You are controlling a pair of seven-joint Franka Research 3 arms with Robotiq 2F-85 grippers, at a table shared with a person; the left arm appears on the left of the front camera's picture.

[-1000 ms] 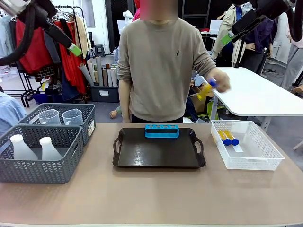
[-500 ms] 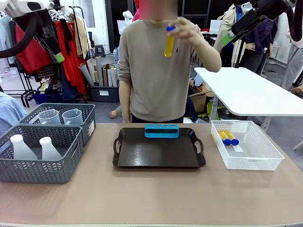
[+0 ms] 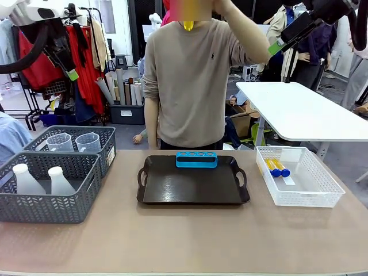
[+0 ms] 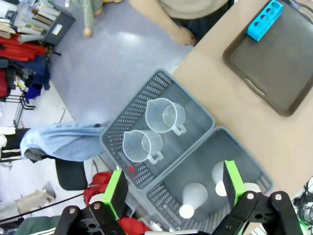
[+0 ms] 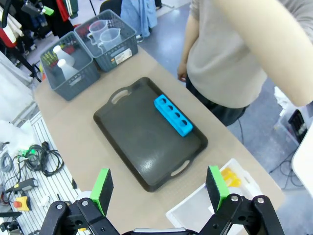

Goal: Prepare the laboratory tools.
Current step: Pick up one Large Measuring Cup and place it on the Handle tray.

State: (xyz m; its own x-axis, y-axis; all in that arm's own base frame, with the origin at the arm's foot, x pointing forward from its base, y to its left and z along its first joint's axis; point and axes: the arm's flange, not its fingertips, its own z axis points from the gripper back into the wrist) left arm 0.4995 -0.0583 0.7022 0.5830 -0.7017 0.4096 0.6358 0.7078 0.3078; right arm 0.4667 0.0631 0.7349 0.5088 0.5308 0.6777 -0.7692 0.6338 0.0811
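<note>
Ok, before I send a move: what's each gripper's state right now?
Left gripper: jaws open, holding nothing.
Right gripper: jaws open, holding nothing.

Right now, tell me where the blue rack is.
In the front view, the blue rack sits at the far edge of the black tray, mid-table, close to the person.

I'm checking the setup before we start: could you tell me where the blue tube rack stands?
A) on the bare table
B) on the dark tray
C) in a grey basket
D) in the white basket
B: the blue tube rack stands on the dark tray, along its far edge.
</note>
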